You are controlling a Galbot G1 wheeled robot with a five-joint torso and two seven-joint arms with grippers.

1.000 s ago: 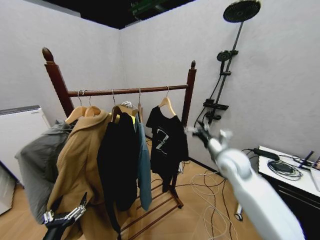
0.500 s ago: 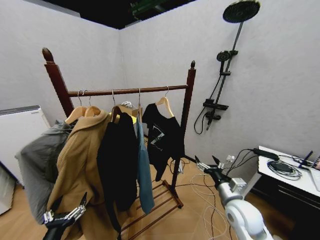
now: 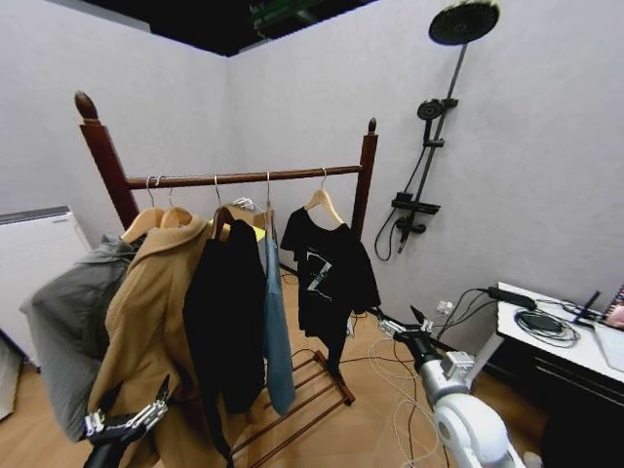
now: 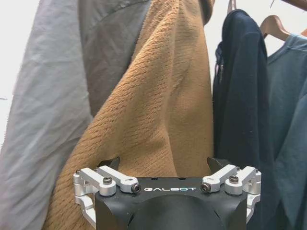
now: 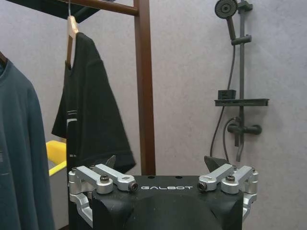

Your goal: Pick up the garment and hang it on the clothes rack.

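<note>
The garment (image 3: 328, 269), a small black short-sleeved top on a light wooden hanger (image 3: 322, 202), hangs from the bar of the clothes rack (image 3: 244, 177) beside its right post. In the right wrist view the garment (image 5: 91, 115) hangs just next to that post (image 5: 144, 86). My right gripper (image 3: 400, 327) is low, to the right of the rack and apart from the garment, open and holding nothing (image 5: 160, 160). At the bottom left my left gripper (image 3: 122, 424) is parked in front of the coats, open and empty (image 4: 165, 163).
On the bar, left of the garment, hang a grey jacket (image 3: 63, 322), a camel-tan coat (image 3: 146, 322), a longer black coat (image 3: 226, 312) and a blue shirt (image 3: 276, 322). A black shower stand (image 3: 434, 146) is on the right wall. Cables (image 3: 400, 370) lie on the floor. A white desk (image 3: 561, 341) is at right.
My right arm has dropped from beside the garment to a low position right of the rack. The garment swayed and now hangs straighter. The whole head view has shifted slightly.
</note>
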